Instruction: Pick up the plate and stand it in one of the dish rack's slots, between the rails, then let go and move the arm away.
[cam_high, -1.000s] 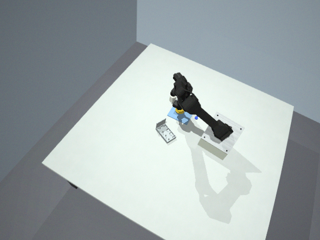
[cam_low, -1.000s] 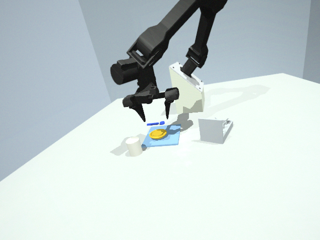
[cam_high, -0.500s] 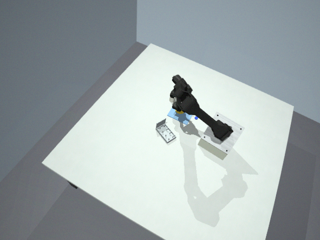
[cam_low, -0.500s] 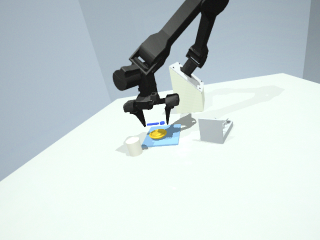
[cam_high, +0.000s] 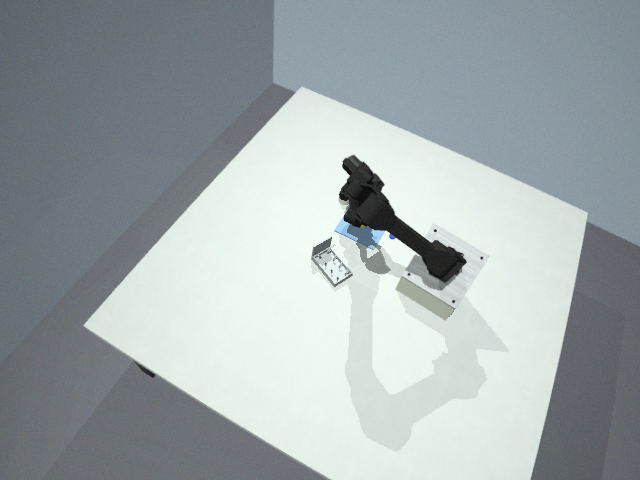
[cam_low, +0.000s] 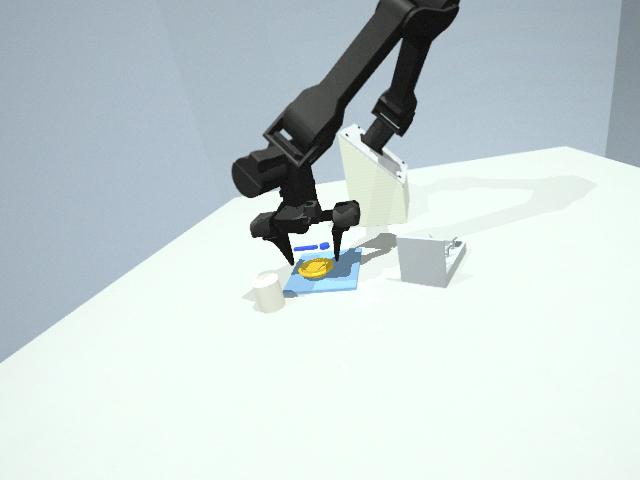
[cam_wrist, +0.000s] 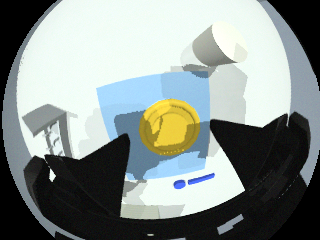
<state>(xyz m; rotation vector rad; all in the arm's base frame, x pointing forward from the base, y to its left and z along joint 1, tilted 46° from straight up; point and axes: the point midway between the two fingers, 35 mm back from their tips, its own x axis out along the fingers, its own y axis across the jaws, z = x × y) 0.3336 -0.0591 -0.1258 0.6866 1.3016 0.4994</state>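
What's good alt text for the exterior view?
An open black gripper hangs just above a yellow plate lying flat on a blue mat. A white cup stands to the mat's left; a grey dish rack sits to its right.

White table (cam_low: 465, 387) with blue mat (cam_low: 341, 276), cup (cam_low: 268, 292), dish rack (cam_low: 429, 259).
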